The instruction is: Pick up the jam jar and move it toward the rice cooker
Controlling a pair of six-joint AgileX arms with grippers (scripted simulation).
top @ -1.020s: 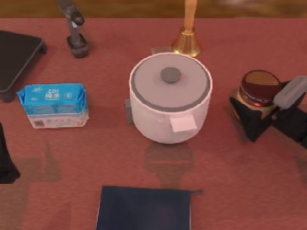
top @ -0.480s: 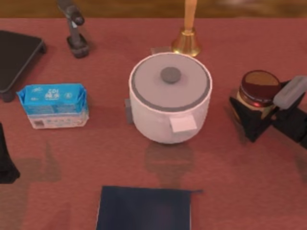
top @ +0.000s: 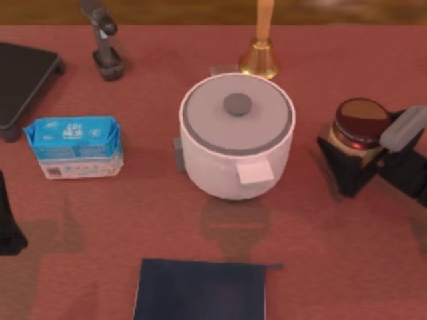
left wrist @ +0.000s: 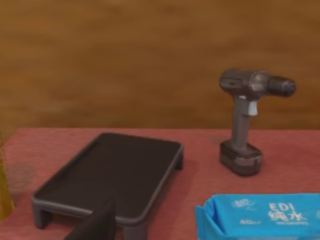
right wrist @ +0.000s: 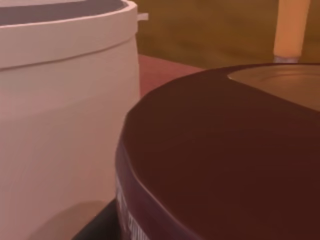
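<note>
Clutter on a red table (top: 373, 267), seen from above.
Far left, a black tray (top: 23, 80); beside it a grey drill (top: 103, 40); below, a blue wipes pack (top: 75, 145); brass stand (top: 260, 50) at back; dark blue pouch (top: 200, 290) in front.

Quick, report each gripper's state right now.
Left gripper: parked at the table's left edge; cannot be told.
Right gripper: closed on the jam jar, right of the rice cooker.

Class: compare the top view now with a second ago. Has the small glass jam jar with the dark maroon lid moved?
No: the jam jar, in the right gripper, has not shifted toward the large white rice cooker.
</note>
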